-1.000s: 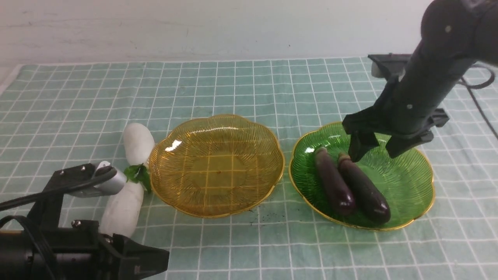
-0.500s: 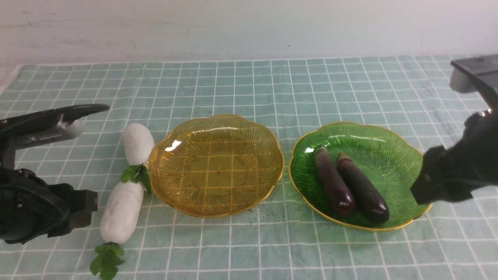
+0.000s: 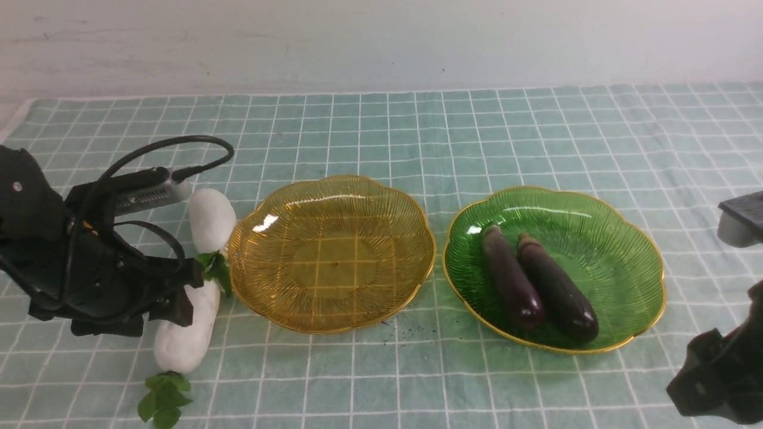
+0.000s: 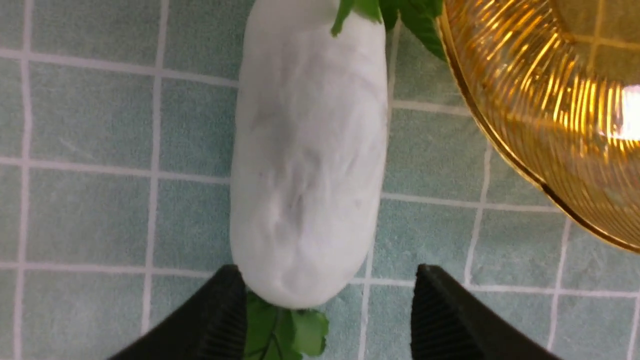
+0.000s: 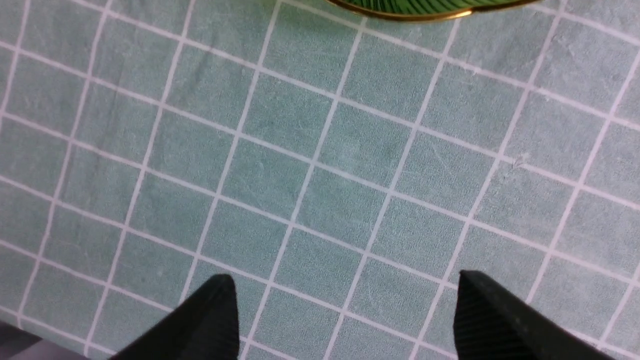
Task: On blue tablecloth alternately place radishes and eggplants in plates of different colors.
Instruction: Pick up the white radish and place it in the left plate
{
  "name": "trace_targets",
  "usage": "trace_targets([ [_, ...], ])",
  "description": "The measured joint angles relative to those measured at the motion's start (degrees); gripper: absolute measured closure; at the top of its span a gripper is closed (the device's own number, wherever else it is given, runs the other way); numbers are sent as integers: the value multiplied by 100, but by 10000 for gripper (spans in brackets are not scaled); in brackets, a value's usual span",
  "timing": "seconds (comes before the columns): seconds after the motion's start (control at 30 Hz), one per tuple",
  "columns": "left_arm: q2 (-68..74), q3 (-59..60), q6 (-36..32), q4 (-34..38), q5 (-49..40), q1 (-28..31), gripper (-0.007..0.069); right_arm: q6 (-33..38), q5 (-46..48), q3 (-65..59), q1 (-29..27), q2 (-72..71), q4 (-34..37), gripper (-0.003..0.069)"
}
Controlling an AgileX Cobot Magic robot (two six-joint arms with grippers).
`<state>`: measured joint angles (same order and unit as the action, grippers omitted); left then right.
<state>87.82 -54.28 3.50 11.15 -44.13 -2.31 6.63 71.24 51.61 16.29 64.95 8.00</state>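
Black left end effector [image 4: 328, 272] is spread open, straddling one end of a stubby white radish [image 4: 307, 165] lying on the teal-blue gridded tablecloth [image 4: 90, 215], just beside the amber ribbed plate [image 4: 565, 125]. Right end effector [image 5: 345, 277] gapes wide over cloth. Two glossy dark purple eggplants [image 3: 512, 286] lie side by side in the green ribbed plate [image 3: 626, 262].

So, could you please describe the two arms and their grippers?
The left arm and right arm are black. A black cable loops over the left's silver camera box. The left gripper and right gripper have tapered black fingers, ribbed inside.
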Motion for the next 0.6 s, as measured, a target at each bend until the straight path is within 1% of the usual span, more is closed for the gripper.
trace_targets([
  [0.27,879,-418,-431,0,102,0,209,4,-251,-19,0,-6,0,135],
  [0.4,1079,-473,-519,28,122,0,171,4,-320,-19,0,-6,17,135],
  [0.5,1223,-481,-531,26,229,-12,123,4,-344,-19,0,-6,17,135],
  [0.6,1378,-481,-538,-2,240,-12,115,4,-349,-19,0,-6,17,135],
])
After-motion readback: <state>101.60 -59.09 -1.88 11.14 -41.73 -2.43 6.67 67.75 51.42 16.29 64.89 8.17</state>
